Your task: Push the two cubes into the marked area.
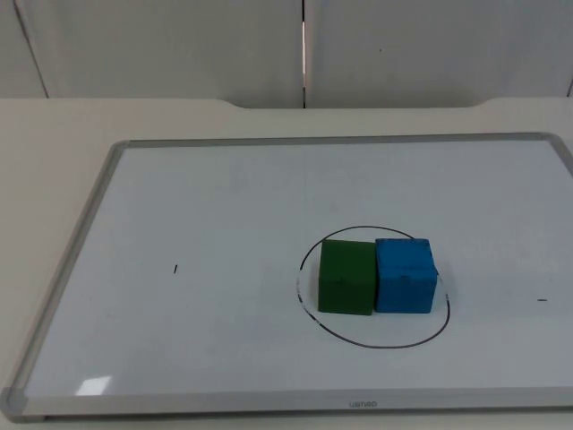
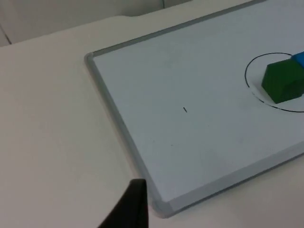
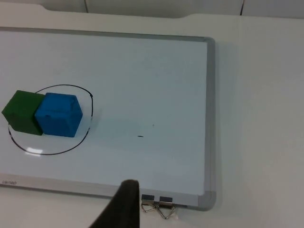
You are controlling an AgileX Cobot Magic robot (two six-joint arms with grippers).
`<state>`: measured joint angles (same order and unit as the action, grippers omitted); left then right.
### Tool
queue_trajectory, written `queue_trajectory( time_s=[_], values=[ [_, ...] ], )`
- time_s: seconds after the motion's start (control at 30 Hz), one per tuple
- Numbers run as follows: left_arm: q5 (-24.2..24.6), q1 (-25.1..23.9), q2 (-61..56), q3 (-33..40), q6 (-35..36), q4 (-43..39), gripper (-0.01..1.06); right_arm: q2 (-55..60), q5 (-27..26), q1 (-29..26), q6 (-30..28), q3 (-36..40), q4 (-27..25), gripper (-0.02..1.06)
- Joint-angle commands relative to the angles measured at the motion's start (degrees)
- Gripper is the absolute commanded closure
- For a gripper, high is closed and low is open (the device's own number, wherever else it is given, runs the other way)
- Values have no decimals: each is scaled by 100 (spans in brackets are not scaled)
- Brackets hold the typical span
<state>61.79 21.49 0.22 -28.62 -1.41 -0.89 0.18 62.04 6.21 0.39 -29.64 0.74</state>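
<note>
A green cube (image 1: 346,277) and a blue cube (image 1: 406,275) stand side by side, touching, on a whiteboard (image 1: 72,269). Both sit inside a black hand-drawn oval (image 1: 376,344), the green one on the left. The left wrist view has the green cube (image 2: 283,83) with a sliver of the blue cube (image 2: 299,59) behind it. My left gripper (image 2: 130,209) hovers off the board near its front left corner, far from the cubes. In the right wrist view the blue cube (image 3: 58,114) hides part of the green cube (image 3: 21,112). My right gripper (image 3: 124,209) hangs over the board's front edge, right of the cubes.
The whiteboard has a raised grey frame all round and lies on the white table. Two short black ticks (image 1: 175,269) (image 1: 541,300) are drawn on it. A pair of binder clips (image 3: 159,205) sits at the board's front edge near my right gripper.
</note>
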Motion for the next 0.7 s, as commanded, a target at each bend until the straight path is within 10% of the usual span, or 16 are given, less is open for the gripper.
queue_trajectory(
  time_s=[0.0, 0.67],
  values=[
    [-14, -212, -22, 22, 47, -17, 0, -18, -22, -38, 3, 14, 19, 3],
    [-14, -1882, -22, 22, 47, -17, 0, -18, -22, -38, 3, 14, 7, 3]
  ],
)
